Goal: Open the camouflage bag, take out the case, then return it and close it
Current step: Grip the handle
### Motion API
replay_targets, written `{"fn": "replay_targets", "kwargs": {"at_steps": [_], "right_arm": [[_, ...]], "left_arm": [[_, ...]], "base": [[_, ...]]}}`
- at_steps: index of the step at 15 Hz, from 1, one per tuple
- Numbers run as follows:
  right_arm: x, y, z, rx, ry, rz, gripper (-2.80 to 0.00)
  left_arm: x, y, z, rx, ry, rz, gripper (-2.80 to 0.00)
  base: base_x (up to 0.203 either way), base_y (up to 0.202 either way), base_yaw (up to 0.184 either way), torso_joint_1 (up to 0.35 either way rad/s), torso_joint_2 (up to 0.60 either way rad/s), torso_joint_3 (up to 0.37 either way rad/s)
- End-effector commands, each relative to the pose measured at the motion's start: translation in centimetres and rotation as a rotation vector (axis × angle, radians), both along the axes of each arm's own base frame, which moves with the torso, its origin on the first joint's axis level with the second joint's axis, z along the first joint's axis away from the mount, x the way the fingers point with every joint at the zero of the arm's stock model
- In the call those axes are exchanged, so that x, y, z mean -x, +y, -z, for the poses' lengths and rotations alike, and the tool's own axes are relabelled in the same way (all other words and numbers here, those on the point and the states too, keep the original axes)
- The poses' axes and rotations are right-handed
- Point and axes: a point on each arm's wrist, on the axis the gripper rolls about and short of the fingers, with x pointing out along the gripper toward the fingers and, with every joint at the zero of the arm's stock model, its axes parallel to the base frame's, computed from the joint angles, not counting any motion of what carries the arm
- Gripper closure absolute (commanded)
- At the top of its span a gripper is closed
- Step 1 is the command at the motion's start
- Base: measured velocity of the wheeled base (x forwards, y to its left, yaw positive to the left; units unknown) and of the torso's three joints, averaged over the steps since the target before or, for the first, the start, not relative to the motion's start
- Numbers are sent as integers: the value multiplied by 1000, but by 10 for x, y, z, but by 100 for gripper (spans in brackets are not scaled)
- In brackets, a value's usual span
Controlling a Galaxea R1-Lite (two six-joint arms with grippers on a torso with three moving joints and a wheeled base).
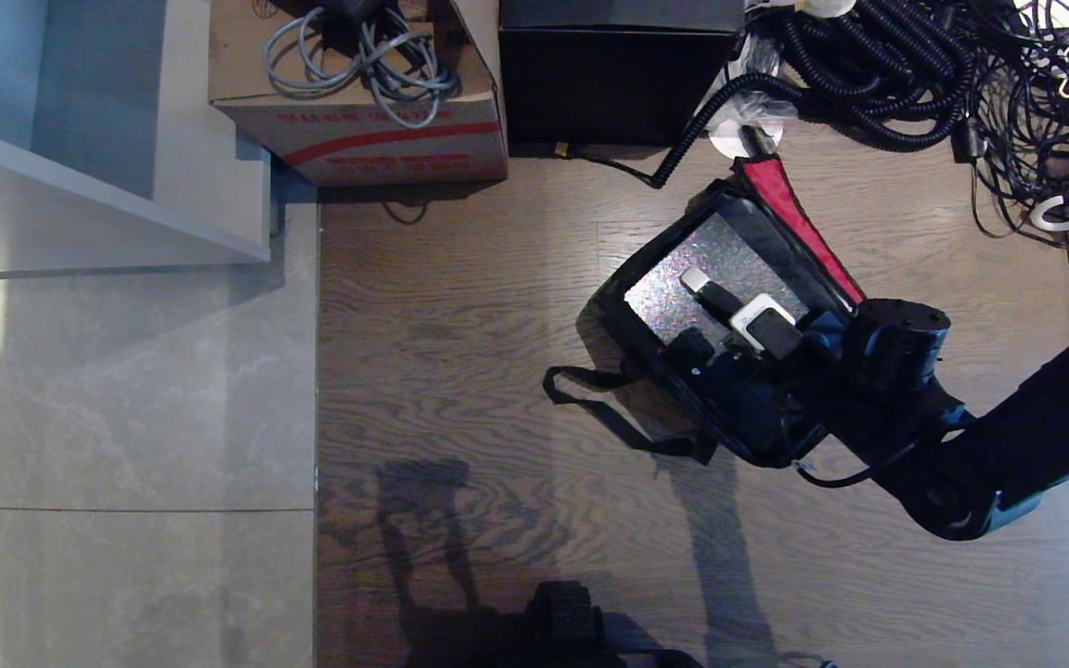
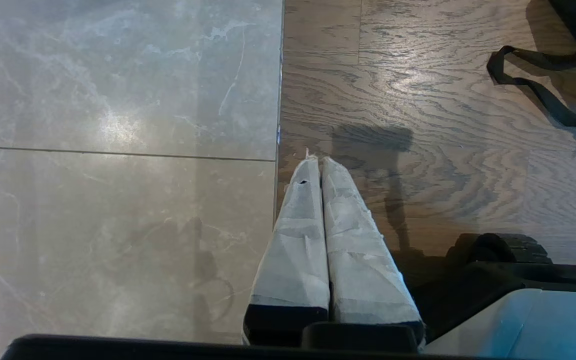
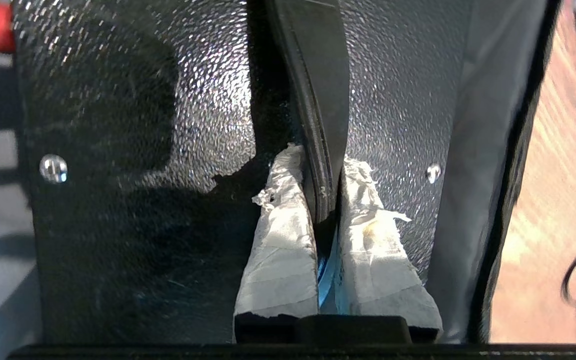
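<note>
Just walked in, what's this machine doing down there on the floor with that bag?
The robot's right gripper is clamped on the black handle of the case, a flat, glittery dark box that sits inside the open camouflage bag on the wooden floor. The bag's red-lined flap is folded back. The left gripper is shut, holds nothing and hangs over the floor away from the bag.

The right arm (image 1: 1008, 445) is reaching in from the right side, its right gripper (image 3: 324, 200) pinching closed. The left gripper (image 2: 320, 165) is hanging with fingers (image 2: 298, 240) together.
</note>
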Motion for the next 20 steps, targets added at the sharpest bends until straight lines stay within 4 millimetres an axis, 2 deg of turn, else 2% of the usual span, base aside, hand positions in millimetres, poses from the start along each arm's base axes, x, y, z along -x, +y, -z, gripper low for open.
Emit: {"fn": "replay_targets", "kwargs": {"at_steps": [1, 6, 11, 15, 19, 20], "right_arm": [[-2, -18, -17, 11, -40, 29, 0], [-12, -34, -26, 55, -55, 28, 0], [-11, -52, -37, 69, 1, -18, 0], [-7, -54, -31, 77, 41, -42, 0], [1, -51, -14, 78, 115, -51, 0], [1, -47, -13, 79, 121, -50, -280]], "left_arm": [[0, 0, 0, 1, -1, 0, 0], [0, 0, 0, 0, -1, 0, 0], [0, 0, 0, 2, -1, 0, 0], [0, 0, 0, 0, -1, 0, 0], [0, 0, 0, 0, -1, 0, 0], [0, 0, 0, 0, -1, 0, 0]], "base": [[0, 0, 0, 0, 0, 0], [0, 0, 0, 0, 0, 0], [0, 0, 0, 0, 0, 0], [0, 0, 0, 0, 0, 0], [0, 0, 0, 0, 0, 0], [0, 0, 0, 0, 0, 0]]}}
